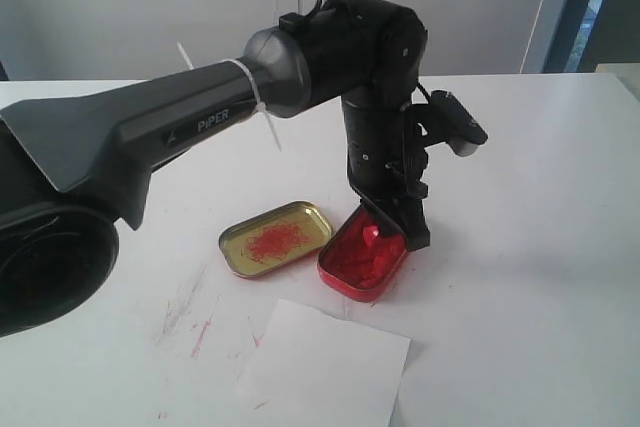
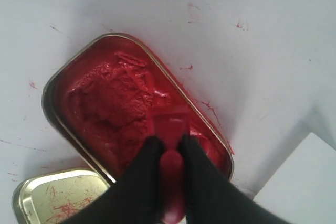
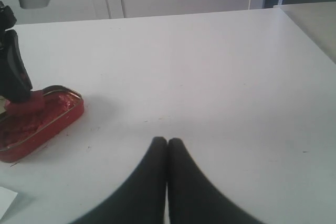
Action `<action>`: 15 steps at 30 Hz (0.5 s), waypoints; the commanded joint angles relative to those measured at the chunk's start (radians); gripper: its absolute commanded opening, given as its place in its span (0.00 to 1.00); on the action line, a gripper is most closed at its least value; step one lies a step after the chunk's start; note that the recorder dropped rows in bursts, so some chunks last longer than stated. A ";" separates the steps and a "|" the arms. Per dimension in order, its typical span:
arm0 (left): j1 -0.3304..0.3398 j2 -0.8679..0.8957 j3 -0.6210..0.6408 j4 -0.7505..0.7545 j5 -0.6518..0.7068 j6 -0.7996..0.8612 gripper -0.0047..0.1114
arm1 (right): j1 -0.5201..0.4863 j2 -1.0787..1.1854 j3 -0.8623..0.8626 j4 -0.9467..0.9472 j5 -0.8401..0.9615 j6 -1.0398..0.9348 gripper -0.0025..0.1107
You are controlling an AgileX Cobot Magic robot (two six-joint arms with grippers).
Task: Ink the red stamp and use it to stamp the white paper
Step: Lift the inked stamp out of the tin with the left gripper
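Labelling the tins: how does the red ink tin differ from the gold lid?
The red ink tin is filled with thick red ink; the gold lid shows only thin red smears. The left gripper holds the red stamp in that tin; nothing touches the gold lid. Both are shallow, rounded and open upward.
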 commanded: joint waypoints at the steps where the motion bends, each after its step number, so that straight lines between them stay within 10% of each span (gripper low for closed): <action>1: -0.003 -0.053 -0.005 -0.016 0.091 -0.003 0.04 | -0.004 -0.005 0.005 -0.007 -0.007 0.001 0.02; 15: -0.003 -0.215 0.068 -0.113 0.091 -0.001 0.04 | -0.004 -0.005 0.005 -0.007 -0.007 0.001 0.02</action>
